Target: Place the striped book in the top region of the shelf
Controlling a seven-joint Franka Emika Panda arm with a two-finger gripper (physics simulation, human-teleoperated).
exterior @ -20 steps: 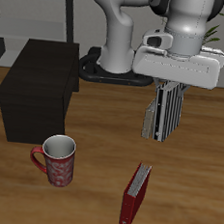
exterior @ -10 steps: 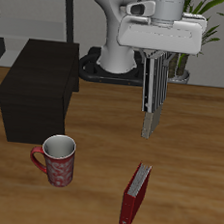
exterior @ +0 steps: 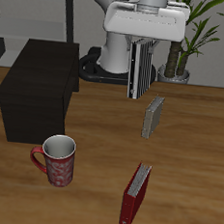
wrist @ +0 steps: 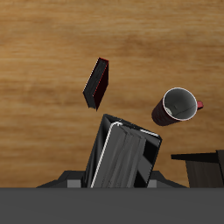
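The striped book (exterior: 142, 70) hangs upright, pinched between the fingers of the gripper (exterior: 143, 46) and lifted well clear of the worktop (exterior: 191, 170). This looks like the carry step: the book must next travel sideways over the shelf (exterior: 41, 86) and come down on its top, passing clear of the grey book (exterior: 154, 117), mug (exterior: 57, 160) and red book (exterior: 135, 194).

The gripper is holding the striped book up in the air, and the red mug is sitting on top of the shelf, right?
Not quite. The gripper does hold the striped book aloft, but the red mug stands on the table, in front of the shelf, as the exterior view shows.
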